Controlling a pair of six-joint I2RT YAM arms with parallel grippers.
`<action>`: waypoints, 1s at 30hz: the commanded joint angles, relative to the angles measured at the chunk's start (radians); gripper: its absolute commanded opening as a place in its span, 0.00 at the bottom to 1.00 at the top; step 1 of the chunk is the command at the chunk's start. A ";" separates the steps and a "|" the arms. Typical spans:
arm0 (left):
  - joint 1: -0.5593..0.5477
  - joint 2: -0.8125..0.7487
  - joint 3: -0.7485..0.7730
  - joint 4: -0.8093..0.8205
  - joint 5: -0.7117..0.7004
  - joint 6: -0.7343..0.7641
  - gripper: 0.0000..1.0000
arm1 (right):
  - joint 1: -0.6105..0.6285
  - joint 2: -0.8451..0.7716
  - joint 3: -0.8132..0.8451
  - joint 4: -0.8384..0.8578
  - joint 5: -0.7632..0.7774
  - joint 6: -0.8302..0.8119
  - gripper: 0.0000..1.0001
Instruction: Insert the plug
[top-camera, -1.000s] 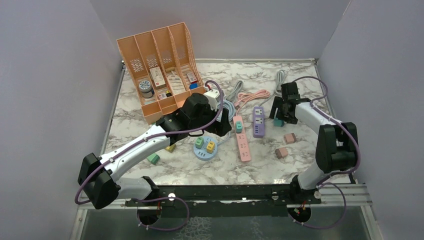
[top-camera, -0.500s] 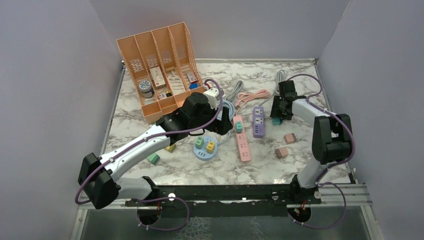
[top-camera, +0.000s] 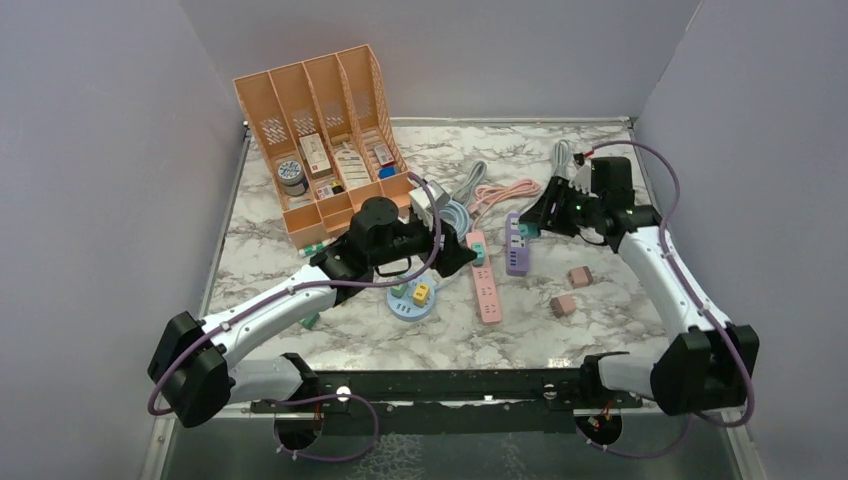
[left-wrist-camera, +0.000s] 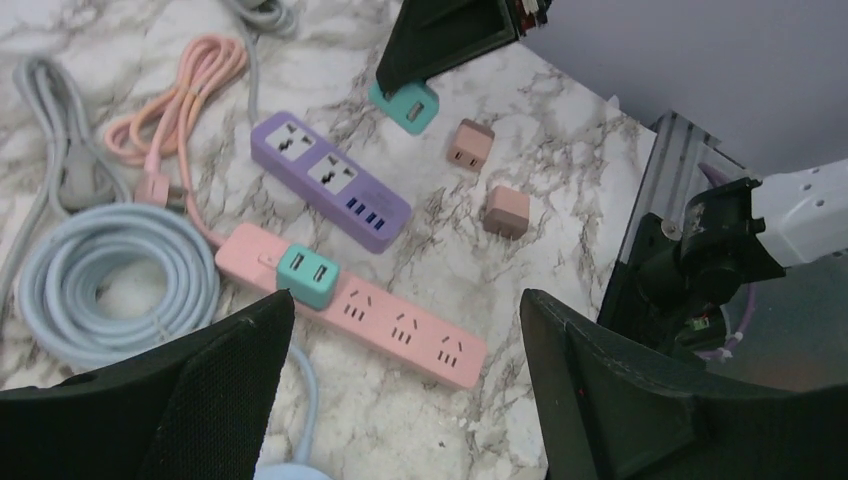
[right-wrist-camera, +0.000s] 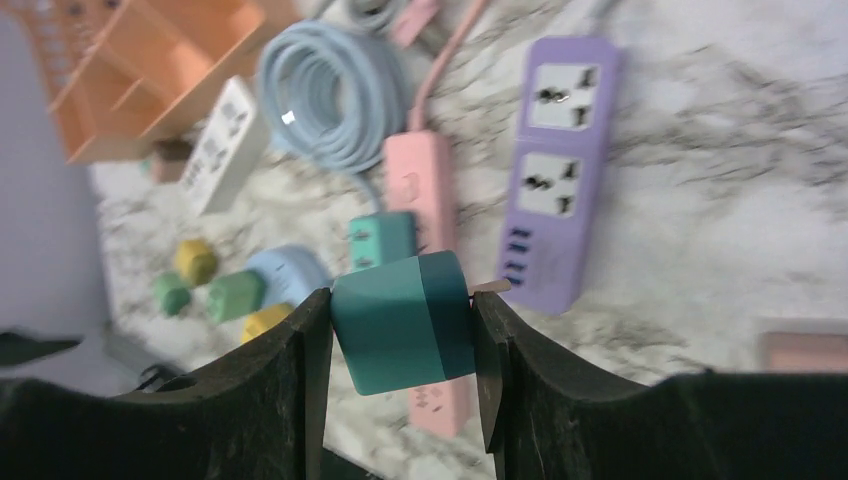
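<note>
My right gripper (top-camera: 531, 224) is shut on a teal plug adapter (right-wrist-camera: 405, 322) and holds it in the air over the purple power strip (top-camera: 517, 243); one metal prong shows at its right side. The plug also shows in the left wrist view (left-wrist-camera: 405, 106). A pink power strip (top-camera: 485, 280) lies left of the purple one, with another teal adapter (top-camera: 478, 253) plugged into its far end and three free sockets (left-wrist-camera: 400, 325). My left gripper (left-wrist-camera: 405, 300) is open and empty, hovering above the pink strip's left side.
An orange organizer (top-camera: 320, 140) stands at the back left. A round blue socket hub (top-camera: 412, 297) holds green and yellow plugs. Two pink adapters (top-camera: 579, 276) lie right of the strips. A white strip (top-camera: 425, 192), a blue cable coil (left-wrist-camera: 110, 270) and pink and grey cords lie behind.
My right arm has swung outward and carried the teal plug left, from beside the purple strip to above it. My left arm has turned a little and shifted slightly right.
</note>
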 joint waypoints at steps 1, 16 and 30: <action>-0.015 -0.003 -0.056 0.357 0.188 0.195 0.84 | -0.003 -0.133 -0.091 -0.044 -0.367 0.143 0.28; -0.160 0.193 0.072 0.414 0.344 0.446 0.77 | -0.002 -0.445 -0.423 0.446 -0.790 0.862 0.29; -0.163 0.187 0.005 0.554 0.276 0.327 0.49 | -0.002 -0.473 -0.430 0.563 -0.789 0.990 0.30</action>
